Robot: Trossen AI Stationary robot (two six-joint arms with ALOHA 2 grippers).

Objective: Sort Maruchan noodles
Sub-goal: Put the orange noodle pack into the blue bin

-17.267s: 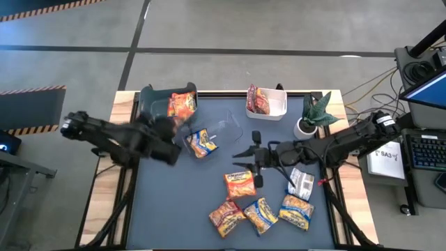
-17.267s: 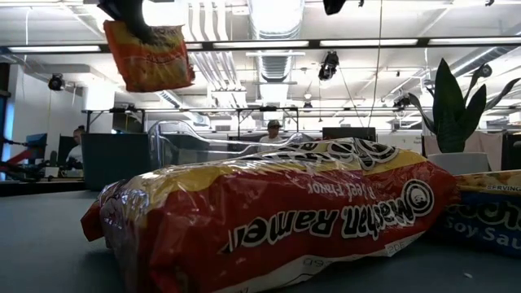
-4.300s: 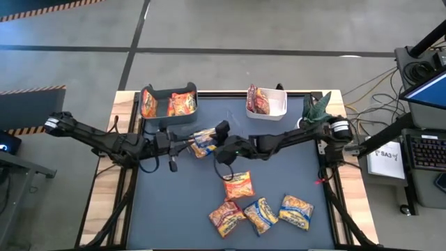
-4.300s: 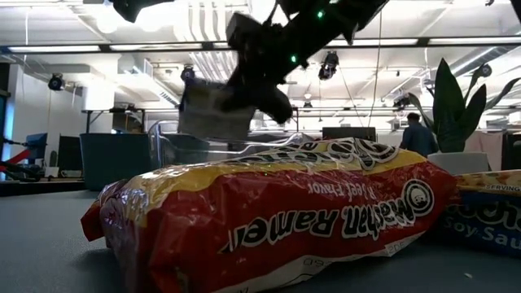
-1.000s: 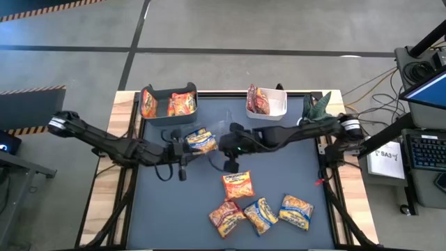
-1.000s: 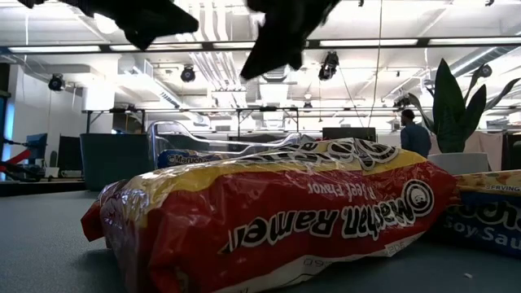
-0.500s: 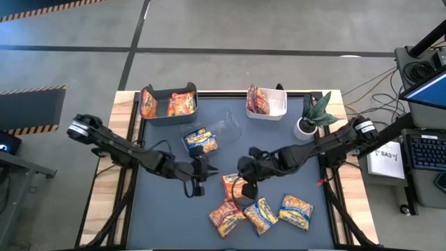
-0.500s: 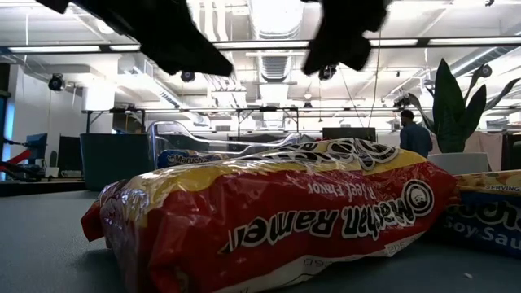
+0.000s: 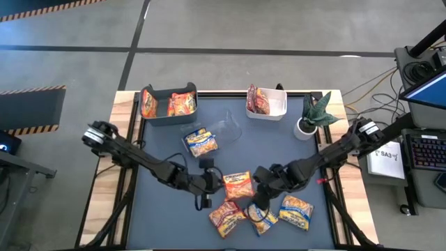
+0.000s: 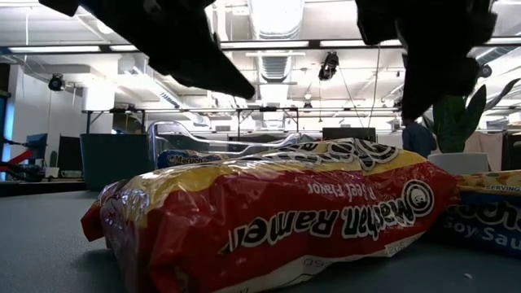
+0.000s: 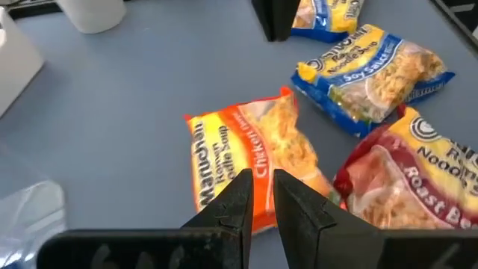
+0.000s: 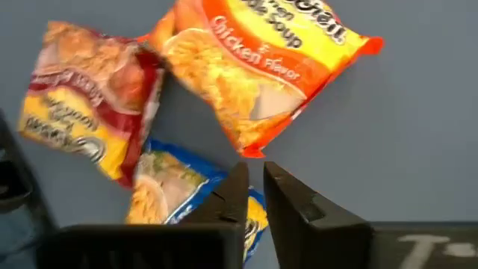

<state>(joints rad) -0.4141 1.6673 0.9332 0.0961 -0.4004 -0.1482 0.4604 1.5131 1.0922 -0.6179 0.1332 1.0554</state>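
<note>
A: Where are the grippers?
B: The left gripper (image 11: 260, 196), fingers nearly together and empty, hovers at the orange chicken packet (image 9: 239, 185). The right gripper (image 12: 252, 196), narrow too, hangs over the blue soy-sauce packet (image 9: 263, 215) beside it.
A: Anything hidden?
B: That blue packet is partly covered.

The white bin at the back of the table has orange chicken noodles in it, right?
Not quite. The high view shows the white bin holding dark red noodle packets. The orange packets sit in the dark bin beside it.
</note>
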